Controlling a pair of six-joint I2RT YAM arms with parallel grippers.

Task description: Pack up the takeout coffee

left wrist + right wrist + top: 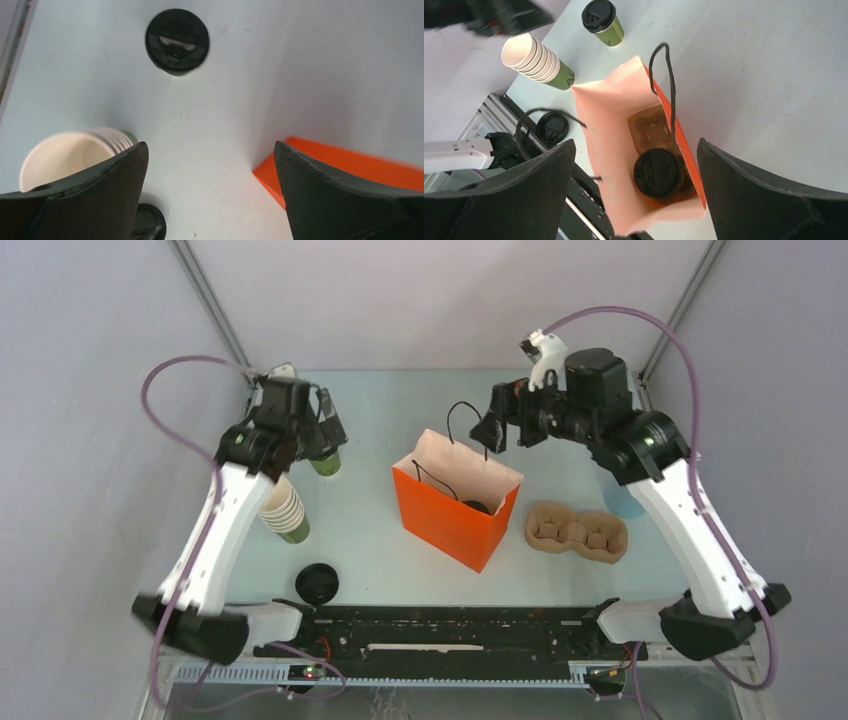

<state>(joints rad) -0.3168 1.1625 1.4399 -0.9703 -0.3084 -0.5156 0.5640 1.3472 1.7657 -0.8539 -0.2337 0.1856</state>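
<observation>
Since one capped cup (658, 172) sits in the orange bag (455, 525), you want the other cup (177, 40), upright on the table (310, 75) just ahead of the left gripper (210, 145), which gapes wide and empty; the right gripper (636, 142), equally empty, hangs over the bag.

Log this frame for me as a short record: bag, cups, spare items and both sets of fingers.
bag: orange bag, upright, open, mid-table
inside bag: packed cup, lidded, sitting in the inner carrier
on table: unpacked cup, lidded, upright, far left
spare items: stack of lidless cups; loose lid; spare carrier right of the bag
left gripper: fingers open, holding nothing
right gripper: above the bag, fingers open, holding nothing
</observation>
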